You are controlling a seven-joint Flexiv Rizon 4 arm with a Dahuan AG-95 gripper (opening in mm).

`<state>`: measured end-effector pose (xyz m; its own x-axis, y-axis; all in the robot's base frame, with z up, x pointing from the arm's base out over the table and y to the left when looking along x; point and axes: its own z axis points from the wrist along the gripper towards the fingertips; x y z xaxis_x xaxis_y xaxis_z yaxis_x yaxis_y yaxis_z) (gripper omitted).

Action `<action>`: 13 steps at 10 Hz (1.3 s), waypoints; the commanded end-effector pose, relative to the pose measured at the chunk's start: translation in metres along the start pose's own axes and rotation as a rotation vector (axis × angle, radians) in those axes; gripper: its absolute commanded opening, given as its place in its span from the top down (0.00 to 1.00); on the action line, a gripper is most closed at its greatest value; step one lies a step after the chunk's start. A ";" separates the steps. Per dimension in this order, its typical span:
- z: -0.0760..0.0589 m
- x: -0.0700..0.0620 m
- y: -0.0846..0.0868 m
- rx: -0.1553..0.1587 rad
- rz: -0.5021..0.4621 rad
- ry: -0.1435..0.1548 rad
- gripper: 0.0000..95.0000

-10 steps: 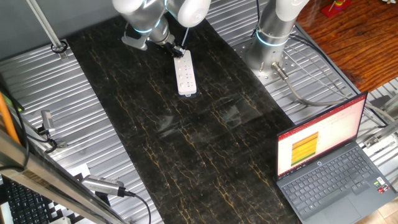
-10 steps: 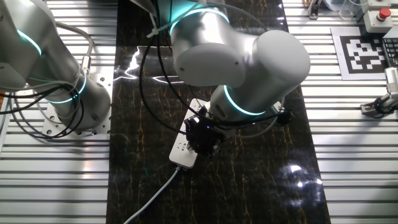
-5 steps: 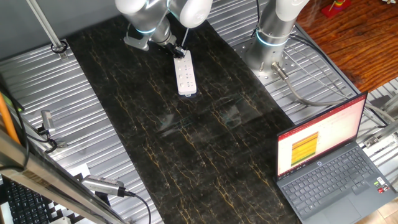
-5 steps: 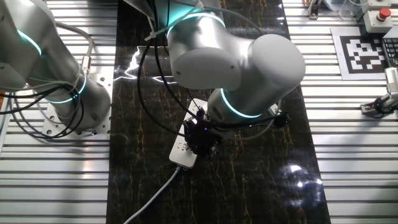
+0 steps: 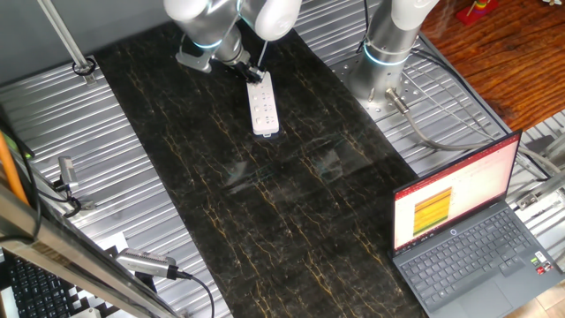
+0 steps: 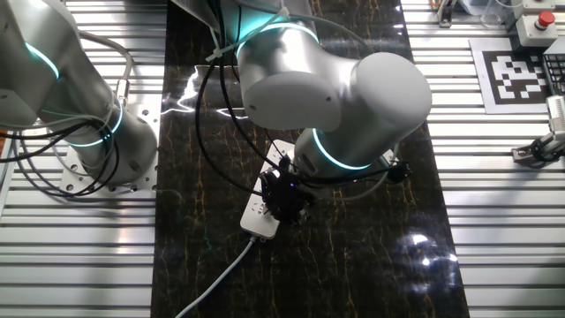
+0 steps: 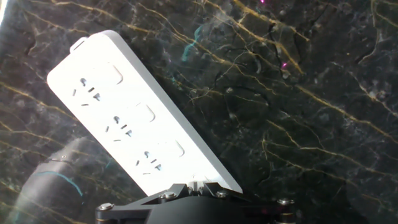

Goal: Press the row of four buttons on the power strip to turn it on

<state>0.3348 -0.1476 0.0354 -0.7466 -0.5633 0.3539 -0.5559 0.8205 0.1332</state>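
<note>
The white power strip (image 5: 265, 108) lies on the black marbled mat, its cord (image 6: 218, 281) trailing off the near end in the other fixed view. My gripper (image 5: 253, 74) is down at the strip's cord end (image 6: 262, 215), fingertips together and touching the strip's top. In the hand view the power strip (image 7: 118, 112) runs up to the left, with three square buttons (image 7: 146, 112) showing beside the socket holes. The gripper (image 7: 198, 185) is shut against the strip's near end and hides whatever lies under its fingers.
A second arm's base (image 5: 385, 64) stands on the metal table beside the mat. An open laptop (image 5: 466, 231) sits at the front right. A printed marker tag (image 6: 521, 74) and a red button box (image 6: 540, 24) lie at the front left.
The arm's upper body has shifted slightly to the left in the other fixed view. The fingertips stay on the same end of the power strip, which has not moved.
</note>
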 end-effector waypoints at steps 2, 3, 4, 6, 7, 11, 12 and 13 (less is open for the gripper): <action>0.004 -0.005 -0.002 -0.008 -0.001 0.004 1.00; 0.005 -0.007 -0.001 -0.008 0.000 0.003 1.00; 0.006 -0.009 -0.001 -0.007 -0.001 0.004 1.00; 0.007 -0.012 0.000 -0.009 -0.003 0.006 1.00; 0.008 -0.012 0.000 -0.007 -0.006 0.009 1.00; 0.009 -0.010 -0.001 -0.016 -0.020 0.000 1.00; 0.007 -0.008 -0.001 -0.023 -0.024 -0.004 1.00; 0.004 -0.007 0.000 -0.032 -0.023 -0.007 1.00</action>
<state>0.3383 -0.1444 0.0353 -0.7355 -0.5832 0.3448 -0.5614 0.8095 0.1719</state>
